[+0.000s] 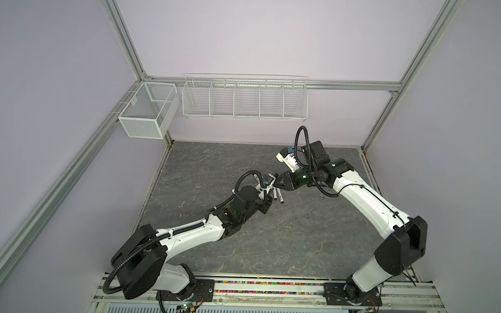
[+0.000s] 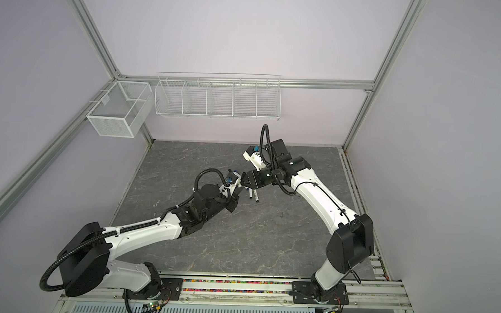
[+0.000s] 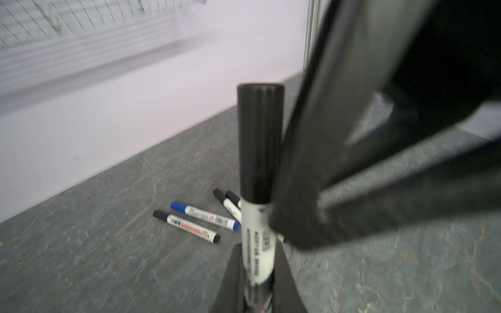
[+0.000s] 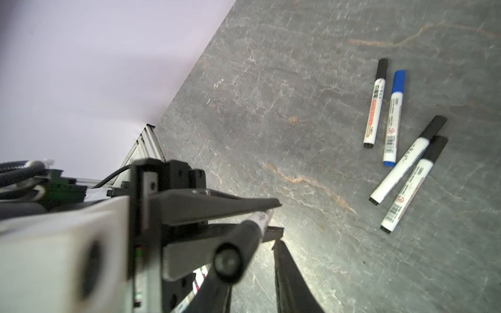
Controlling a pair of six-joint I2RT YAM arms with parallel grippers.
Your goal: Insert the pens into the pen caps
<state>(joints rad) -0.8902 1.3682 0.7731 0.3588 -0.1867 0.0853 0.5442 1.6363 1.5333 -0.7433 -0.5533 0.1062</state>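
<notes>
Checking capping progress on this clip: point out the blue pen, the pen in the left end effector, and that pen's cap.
blue pen (image 4: 393, 119), right wrist view, on its white barrel.
held pen (image 3: 256, 244), left wrist view, on the printed barrel.
black cap (image 3: 259, 141), left wrist view, mid-length of the cap.

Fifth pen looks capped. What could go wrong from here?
The open right gripper sits close beside the black cap; pulling back could snag it or tilt the held pen. The left gripper clamps only its rear end, so it may pivot. Four capped pens lie close by: setting down may scatter them.
</notes>
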